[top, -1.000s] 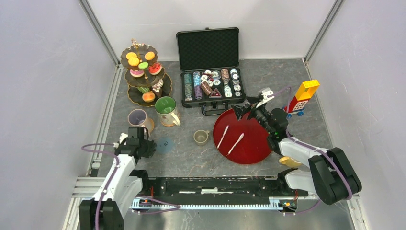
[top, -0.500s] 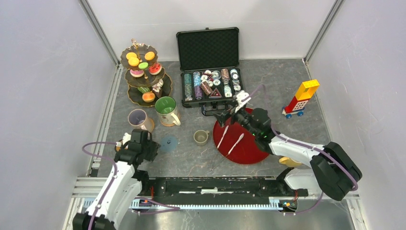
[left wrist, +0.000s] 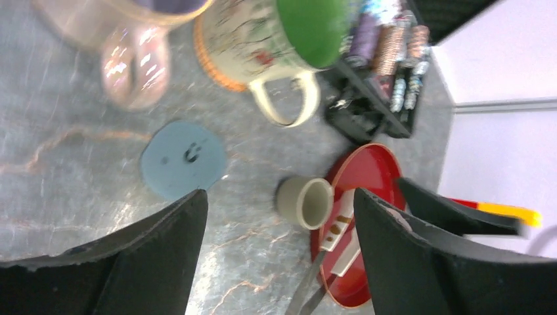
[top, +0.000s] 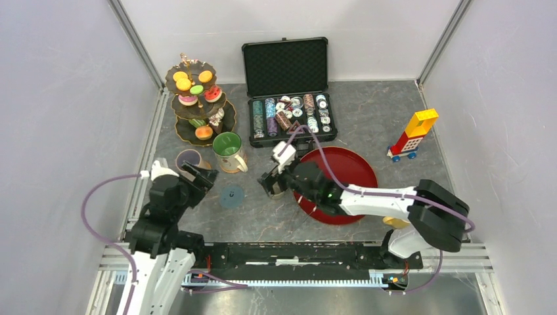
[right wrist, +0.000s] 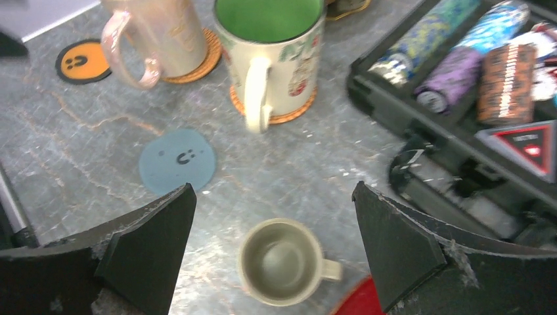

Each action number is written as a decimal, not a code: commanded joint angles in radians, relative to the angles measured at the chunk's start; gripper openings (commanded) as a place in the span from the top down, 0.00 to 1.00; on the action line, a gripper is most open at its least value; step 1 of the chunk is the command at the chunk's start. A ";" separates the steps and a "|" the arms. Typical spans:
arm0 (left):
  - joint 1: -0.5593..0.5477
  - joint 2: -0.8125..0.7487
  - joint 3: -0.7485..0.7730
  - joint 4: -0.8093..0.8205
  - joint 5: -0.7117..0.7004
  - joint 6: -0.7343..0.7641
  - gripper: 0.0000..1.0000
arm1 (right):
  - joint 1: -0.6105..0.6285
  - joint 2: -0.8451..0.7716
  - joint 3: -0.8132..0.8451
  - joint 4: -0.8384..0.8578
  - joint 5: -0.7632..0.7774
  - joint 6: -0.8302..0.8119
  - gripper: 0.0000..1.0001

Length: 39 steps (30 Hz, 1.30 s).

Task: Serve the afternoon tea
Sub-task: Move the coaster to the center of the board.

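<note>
A small beige cup [right wrist: 282, 262] stands on the table beside the red tray [top: 358, 172]. My right gripper [right wrist: 272, 256] hovers open above it, one finger on each side, not touching; from the top view the right gripper [top: 270, 185] hides part of the cup. My left gripper [top: 202, 176] is open and empty, near the purple mug [top: 188, 159] on its orange coaster. Beside that mug is the green mug [top: 228, 151]. The dark three-tier stand [top: 196, 98] with toy sweets sits at the back left. The left wrist view shows the cup [left wrist: 305, 201] ahead of the left gripper [left wrist: 279, 249].
A blue smiley coaster [top: 231, 195] lies between the two grippers, and an orange smiley coaster [right wrist: 82, 61] left of the purple mug. The open black poker chip case [top: 289, 98] stands behind the tray. A red-yellow block tower [top: 412, 134] is at the right. Walls enclose the table.
My right arm has swung left off the red tray to above the small cup. My left gripper has opened and moved up towards the purple mug.
</note>
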 commanded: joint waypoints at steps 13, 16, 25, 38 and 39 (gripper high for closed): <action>-0.088 0.185 0.490 0.103 -0.175 0.703 0.07 | 0.286 0.518 0.592 -0.421 0.401 0.334 0.02; -0.126 0.168 0.449 0.130 -0.236 0.717 0.06 | 0.289 0.588 0.664 -0.438 0.431 0.358 0.02; -0.207 0.033 0.322 0.188 -0.456 0.732 0.07 | 0.289 0.785 0.895 -0.518 0.454 0.366 0.02; -0.251 -0.003 0.287 0.179 -0.476 0.751 0.06 | 0.289 0.933 1.033 -0.654 0.486 0.305 0.02; -0.251 -0.004 0.286 0.179 -0.476 0.751 0.06 | 0.289 0.938 1.040 -0.666 0.496 0.307 0.02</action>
